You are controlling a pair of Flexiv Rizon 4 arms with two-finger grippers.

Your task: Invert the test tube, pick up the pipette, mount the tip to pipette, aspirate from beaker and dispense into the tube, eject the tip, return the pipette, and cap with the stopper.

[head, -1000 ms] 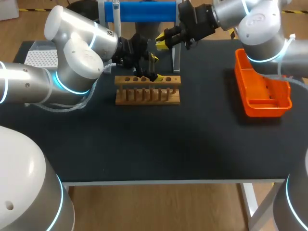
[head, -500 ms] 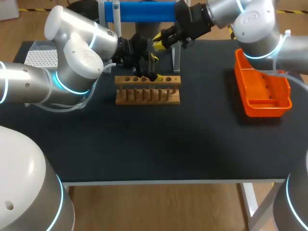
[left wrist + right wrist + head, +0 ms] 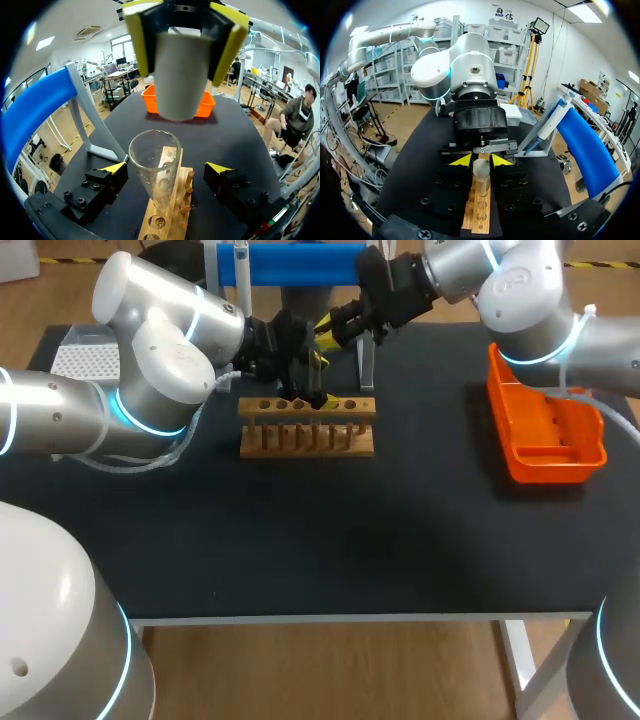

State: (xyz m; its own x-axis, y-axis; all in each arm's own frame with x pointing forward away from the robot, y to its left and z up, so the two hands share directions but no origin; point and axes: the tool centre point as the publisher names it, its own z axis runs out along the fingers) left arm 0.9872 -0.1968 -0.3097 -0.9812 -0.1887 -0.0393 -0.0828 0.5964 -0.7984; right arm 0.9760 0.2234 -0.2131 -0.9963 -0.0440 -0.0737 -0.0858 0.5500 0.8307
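Black table (image 3: 400,530): right gripper (image 3: 481,160) clamps stopper (image 3: 180,80) above tube (image 3: 155,165); left gripper (image 3: 167,169) open around it. Centre first, then press straight.

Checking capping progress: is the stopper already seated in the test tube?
No, the right gripper holds the white stopper apart from the open test tube.
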